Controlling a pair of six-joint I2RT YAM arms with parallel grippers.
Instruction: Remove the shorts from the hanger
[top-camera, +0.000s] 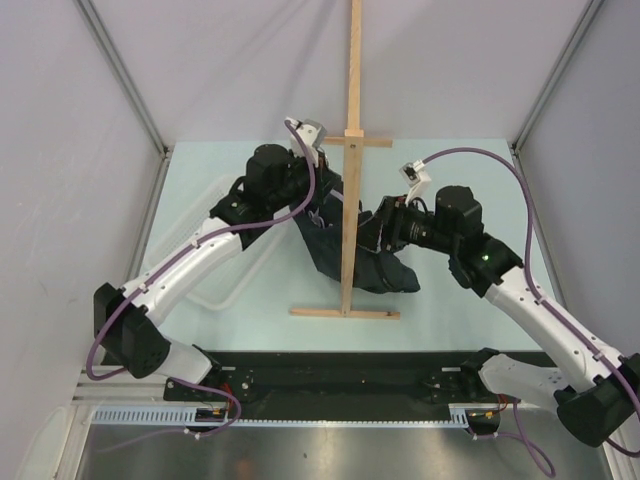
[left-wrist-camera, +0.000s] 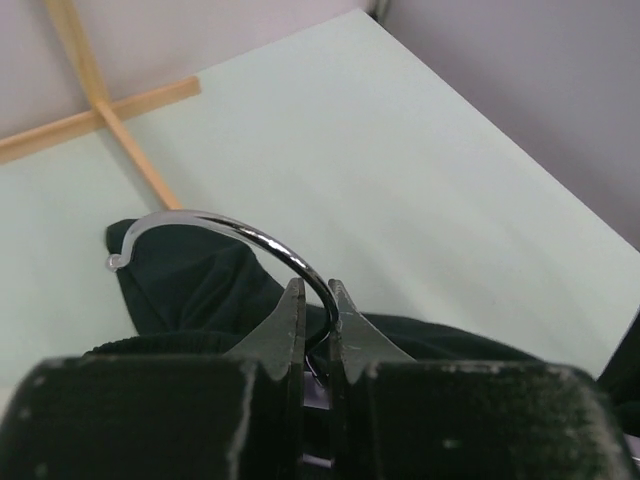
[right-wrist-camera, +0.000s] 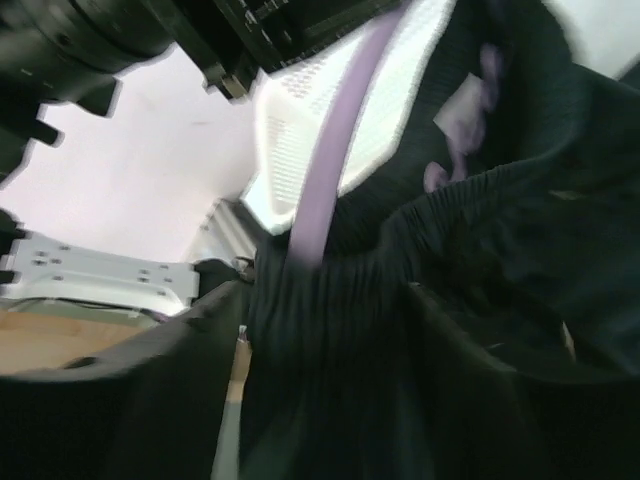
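Black fabric fills the middle of my overhead view. The soft black fabric shorts (top-camera: 388, 275) are bunched against the upright of the pale wooden T-shaped stand (top-camera: 352, 100), which sits on the pale mint-green counter (top-camera: 450, 290). Both arms extend toward the bundle from the lower corners of the frame. The left claw (top-camera: 318, 200) meets it at its upper left and the right claw (top-camera: 372, 235) at its right side.

On my left wrist feed, the left claw (left-wrist-camera: 316, 295) is clamped on the hanger's metal hook (left-wrist-camera: 230, 228), with its two dark fingers pressed together on the wire just below the hook's curve. The hook looks shiny and silvery here. It arches up and leftward across the centre of the frame and ends in a small upturned tip at the left. The shorts (left-wrist-camera: 190, 270) are heaped under and behind the hook. The stand's crossed slats (left-wrist-camera: 100, 110) show in the upper left.

My right wrist feed is badly blurred. The gathered waistband of the shorts (right-wrist-camera: 520, 250) runs from the centre toward the right, with a small white tag (right-wrist-camera: 463, 100) in the upper right. Dark cloth lies between the right claw's fingers at the bottom of the frame, but they are not pinching it. A blurred lilac strip (right-wrist-camera: 330, 170) slants down from the top centre, and I cannot tell whether it is hanger or cable.
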